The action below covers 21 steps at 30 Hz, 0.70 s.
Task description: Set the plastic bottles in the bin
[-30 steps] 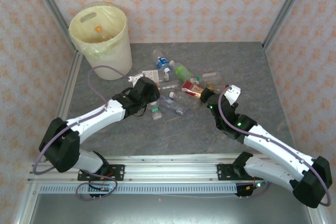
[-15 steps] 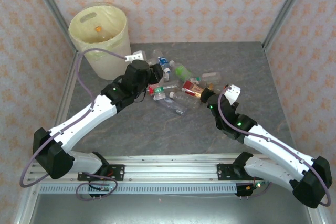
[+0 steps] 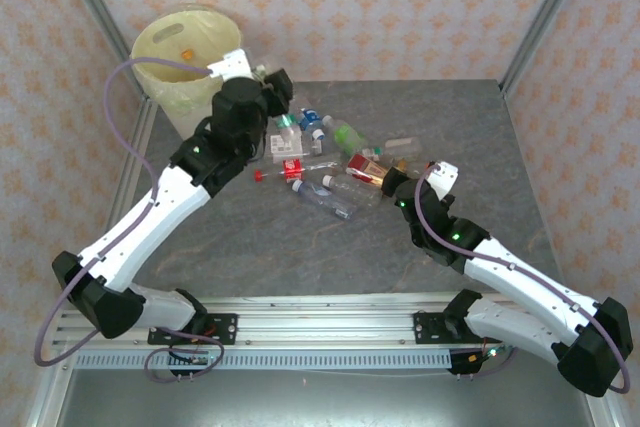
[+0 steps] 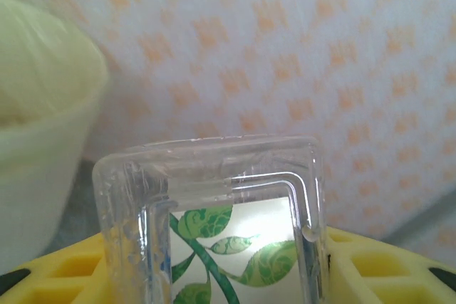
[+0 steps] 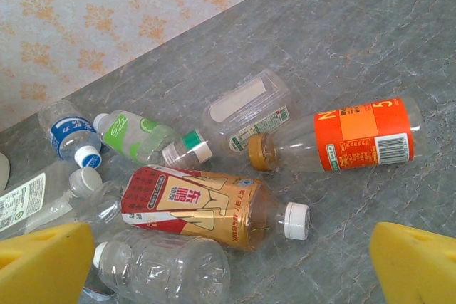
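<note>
- Clear bottle (image 4: pixel 214 233) with a green-leaf label: pinched in the left gripper (image 3: pixel 284 112), raised just beside the bin (image 3: pixel 150 42).
- Remaining bottles (image 3: pixel 345 172): lying scattered mid-surface on the grey table (image 3: pixel 300 247).
- Right gripper (image 5: pixel 231 268): jaws spread wide, holding nothing, facing the orange-labelled bottle (image 5: pixel 356 137) and its neighbours.

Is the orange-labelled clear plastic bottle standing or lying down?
Lying down: the orange-labelled clear plastic bottle rests sideways on the grey table.
</note>
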Each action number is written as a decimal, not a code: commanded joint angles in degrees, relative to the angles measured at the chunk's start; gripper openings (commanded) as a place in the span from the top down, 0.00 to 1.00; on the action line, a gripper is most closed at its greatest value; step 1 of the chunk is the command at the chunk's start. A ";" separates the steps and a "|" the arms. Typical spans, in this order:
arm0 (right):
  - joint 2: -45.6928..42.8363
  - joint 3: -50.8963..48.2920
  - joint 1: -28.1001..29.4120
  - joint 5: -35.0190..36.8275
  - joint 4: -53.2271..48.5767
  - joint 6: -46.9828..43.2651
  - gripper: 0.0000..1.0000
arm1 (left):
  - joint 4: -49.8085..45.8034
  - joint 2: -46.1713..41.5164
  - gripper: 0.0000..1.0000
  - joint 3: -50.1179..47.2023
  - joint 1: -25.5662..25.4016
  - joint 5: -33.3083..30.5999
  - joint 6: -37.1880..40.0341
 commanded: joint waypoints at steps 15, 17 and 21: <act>-3.40 -2.31 -0.36 2.15 -1.28 1.01 0.01 | -3.51 13.67 0.63 21.34 19.76 -4.54 -4.73; -3.40 -2.42 -0.41 2.28 -1.33 1.39 0.01 | -2.23 14.82 0.63 22.32 21.04 -7.03 -6.16; -3.47 -2.33 -0.36 2.38 -1.39 2.17 0.01 | 2.98 17.02 0.63 22.90 22.16 -14.09 -5.81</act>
